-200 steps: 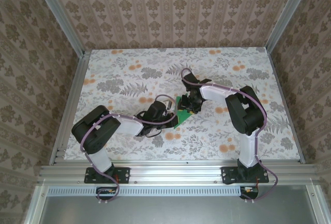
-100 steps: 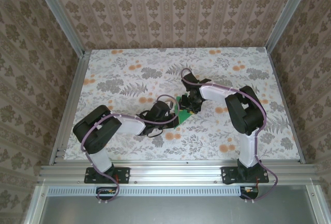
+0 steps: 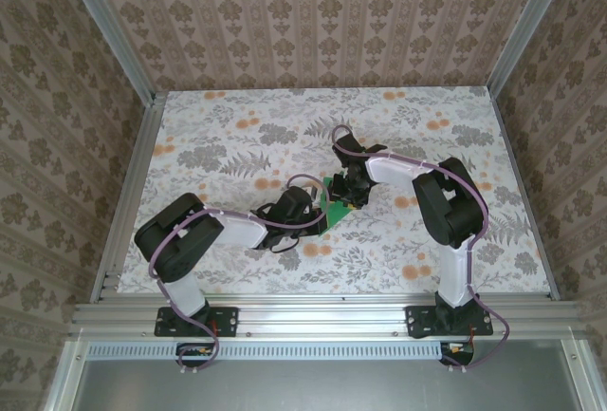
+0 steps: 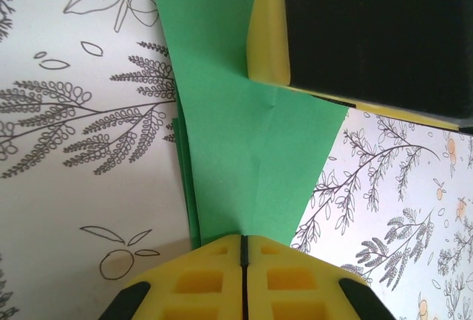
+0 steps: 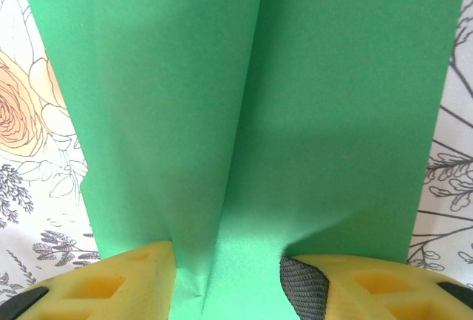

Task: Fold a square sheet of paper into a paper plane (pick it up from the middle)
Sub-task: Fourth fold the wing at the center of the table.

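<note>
The bright-green sheet of paper (image 3: 335, 210) lies folded and creased on the table between my two grippers. In the left wrist view the paper (image 4: 251, 150) tapers toward my left gripper (image 4: 242, 242), whose yellow jaws are shut with the tips at its near end, on the centre crease. Stacked layers show along its left edge. I cannot tell whether any paper is pinched. My right gripper (image 5: 229, 290) stands half open over the far end of the paper (image 5: 259, 113), and a raised fold runs up between its fingers (image 5: 133, 283). Its yellow finger (image 4: 267, 39) rests on the sheet.
The floral tablecloth (image 3: 237, 145) stretches free to the left, right and back of the arms. Aluminium rails (image 3: 133, 193) edge the table on both sides and at the front (image 3: 313, 314). Patterned walls close in the back.
My left gripper has come down a little. The right arm and the paper have stayed put.
</note>
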{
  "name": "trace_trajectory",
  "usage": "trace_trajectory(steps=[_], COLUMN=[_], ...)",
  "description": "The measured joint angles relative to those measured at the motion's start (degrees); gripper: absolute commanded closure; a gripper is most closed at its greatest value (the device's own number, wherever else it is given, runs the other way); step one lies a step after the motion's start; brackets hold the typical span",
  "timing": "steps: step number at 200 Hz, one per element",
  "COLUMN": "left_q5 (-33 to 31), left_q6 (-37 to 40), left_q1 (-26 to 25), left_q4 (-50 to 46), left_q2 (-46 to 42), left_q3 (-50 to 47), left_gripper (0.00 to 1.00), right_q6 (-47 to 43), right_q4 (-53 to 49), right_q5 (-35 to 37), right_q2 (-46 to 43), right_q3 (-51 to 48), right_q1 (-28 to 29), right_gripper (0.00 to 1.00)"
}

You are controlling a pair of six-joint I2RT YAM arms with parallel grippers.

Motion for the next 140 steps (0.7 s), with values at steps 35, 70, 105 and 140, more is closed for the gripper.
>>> trace_trajectory(steps=[35,70,105,140], left_q5=[0.0,0.0,-0.6,-1.1], left_q6=[0.0,0.0,0.0,0.0], left_q1=[0.0,-0.3,-0.8,-1.5], left_q4=[0.0,-0.2,-0.4,-1.1], left_q2=[0.0,0.0,0.0,-0.6], left_q3=[0.0,0.0,0.0,-0.2], left_gripper=[0.91,0.91,0.91,0.91], right_q6=[0.0,0.0,0.0,0.0], right_q4=[-0.5,-0.9,-1.7,-2.3], right_q5=[0.0,0.2,0.2,0.4], right_q2=[0.3,0.5,1.0,1.4], right_q3=[0.5,0.7,1.5,2.0], right_q1=[0.0,0.0,0.0,0.1], right_gripper=[0.48,0.48,0.48,0.48])
